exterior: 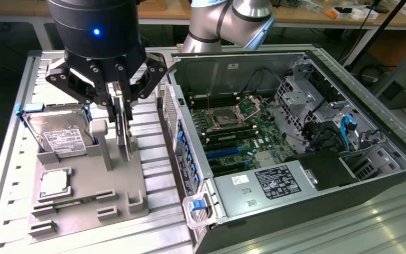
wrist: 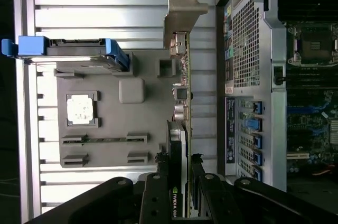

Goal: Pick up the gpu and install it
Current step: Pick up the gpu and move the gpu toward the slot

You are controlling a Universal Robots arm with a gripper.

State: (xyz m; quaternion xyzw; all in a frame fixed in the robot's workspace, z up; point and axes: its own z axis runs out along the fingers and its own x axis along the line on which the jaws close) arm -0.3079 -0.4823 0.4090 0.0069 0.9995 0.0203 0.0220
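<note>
The gpu (exterior: 126, 136) stands on edge, a thin card with a black cover on one face, over the grey parts holder (exterior: 122, 185). My gripper (exterior: 122, 108) is shut on its upper edge, one black finger on each face. In the wrist view the gpu (wrist: 182, 92) runs edge-on away from the gripper (wrist: 179, 161), with its silver end bracket (wrist: 182, 10) at the far end. I cannot tell whether the card's lower edge is free of the holder (wrist: 145, 126). The open computer case (exterior: 295, 174) lies to the exterior view's right, motherboard (exterior: 242, 132) exposed.
On the holder sit a silver hard drive (exterior: 62, 136) in a blue-handled bracket, a processor (exterior: 55, 182) and a narrow memory stick (exterior: 76, 201). The case's perforated rear wall (wrist: 248, 44) stands close beside the card. A grey power supply (exterior: 330, 169) fills the case's near corner.
</note>
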